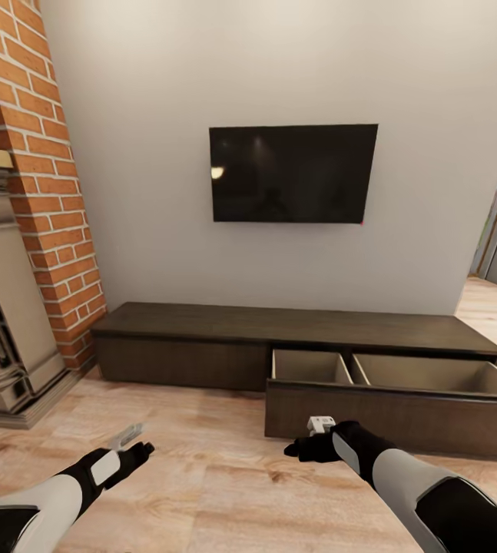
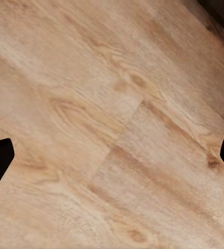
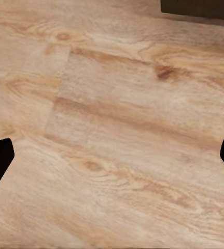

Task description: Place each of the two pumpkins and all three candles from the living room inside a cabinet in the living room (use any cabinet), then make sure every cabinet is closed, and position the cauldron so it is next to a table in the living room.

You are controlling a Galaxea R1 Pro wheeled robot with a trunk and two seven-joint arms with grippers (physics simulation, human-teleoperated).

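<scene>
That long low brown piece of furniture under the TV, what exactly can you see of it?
The cabinet is a long, low unit that looks like dark-brown wood, with a plain flat top and flat fronts without handles. It stands on the light wooden floor against the white wall, below the black TV, its left end near the brick fireplace. The left part is shut. On the right a wide drawer is pulled out; its paler inside is split by a divider into two compartments, and what shows of them looks empty.
</scene>
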